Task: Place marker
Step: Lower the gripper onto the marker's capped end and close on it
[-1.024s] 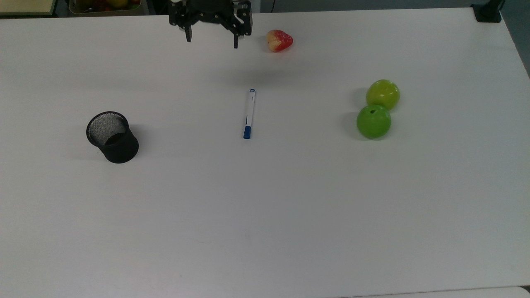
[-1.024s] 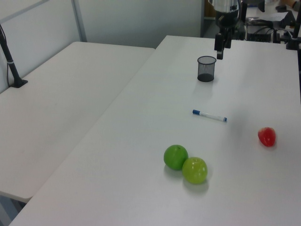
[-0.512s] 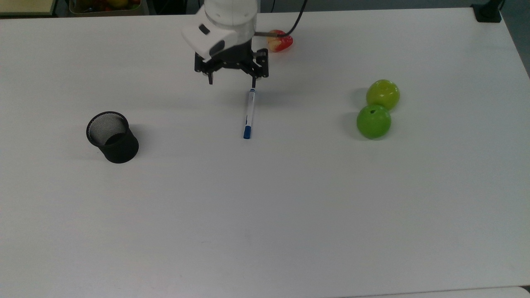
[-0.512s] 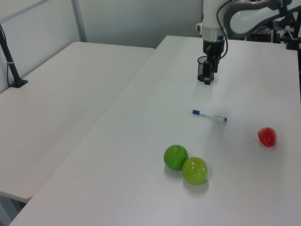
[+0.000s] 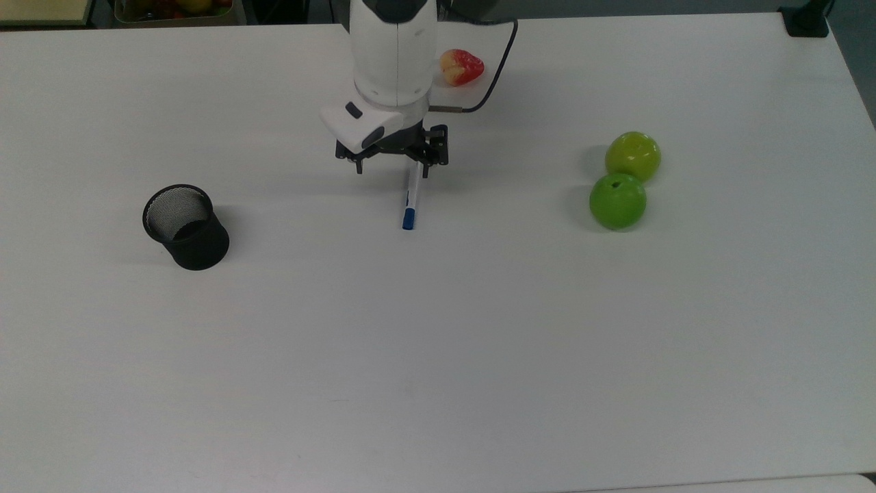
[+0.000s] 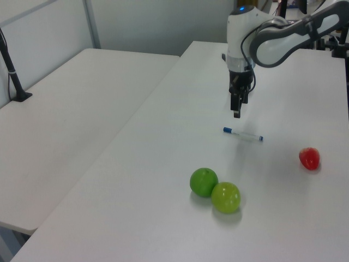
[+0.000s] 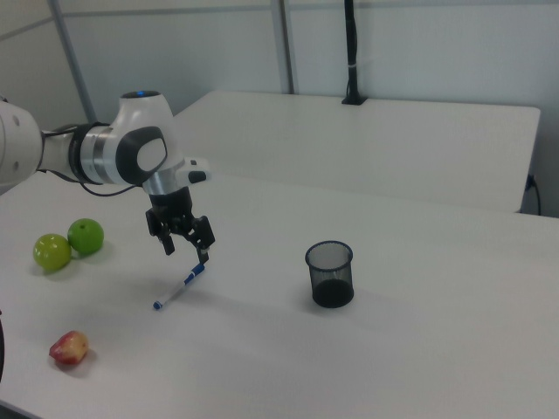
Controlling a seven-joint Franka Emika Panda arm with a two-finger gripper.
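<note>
The marker (image 5: 410,197) lies flat mid-table, white with its blue cap toward the top view's bottom. It also shows as the marker (image 6: 242,134) in the left view and the marker (image 7: 179,288) in the right view. My gripper (image 5: 391,168) is open, pointing down, and holds nothing. In the top view its right finger overlaps the marker's far, small-tipped end. The right view shows the gripper (image 7: 186,251) hanging a little above the marker, not touching it. In the left view the gripper (image 6: 236,111) hangs just above and behind the marker.
A black mesh cup (image 5: 185,226) stands upright at the top view's left, seen too as the cup (image 7: 330,273). Two green apples (image 5: 618,200) (image 5: 633,156) touch each other at the top view's right. A red fruit (image 5: 462,66) lies just right of the arm in the top view.
The arm has come down from the top view's upper edge toward the marker, and the open gripper now hangs over its far end. The marker, cup and fruit have not moved.
</note>
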